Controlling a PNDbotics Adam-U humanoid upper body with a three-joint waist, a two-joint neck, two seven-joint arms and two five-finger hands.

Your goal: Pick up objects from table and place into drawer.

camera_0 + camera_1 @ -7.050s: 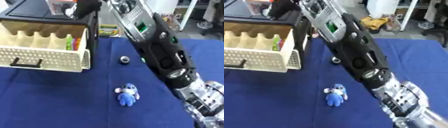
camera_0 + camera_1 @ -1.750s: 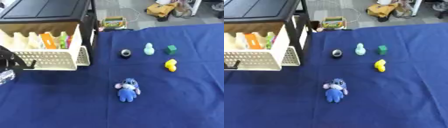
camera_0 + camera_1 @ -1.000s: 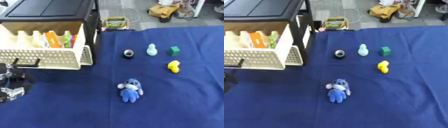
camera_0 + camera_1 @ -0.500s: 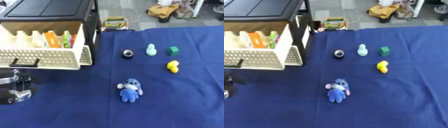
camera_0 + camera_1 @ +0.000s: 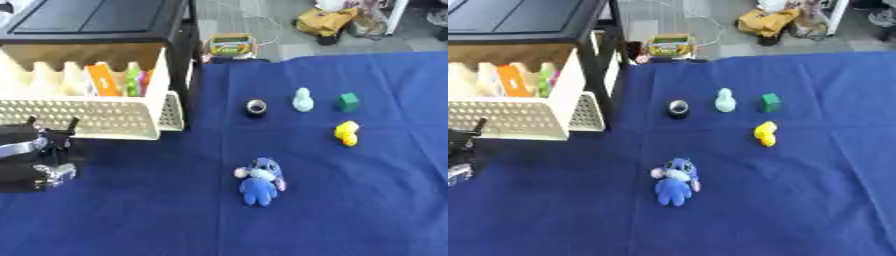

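A blue plush toy (image 5: 259, 180) lies on the blue-clothed surface (image 5: 367, 210), well apart from the open cream drawer (image 5: 96, 117) at upper left. A reach from the left could knock the drawer front or miss the soft toy. The left hand (image 5: 39, 160) sits low beside the drawer; it holds nothing, though how far its fingers are spread cannot be told. The right hand is out of view.

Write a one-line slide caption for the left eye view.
Left hand low beside the open drawer; blue plush lies on the blue table.
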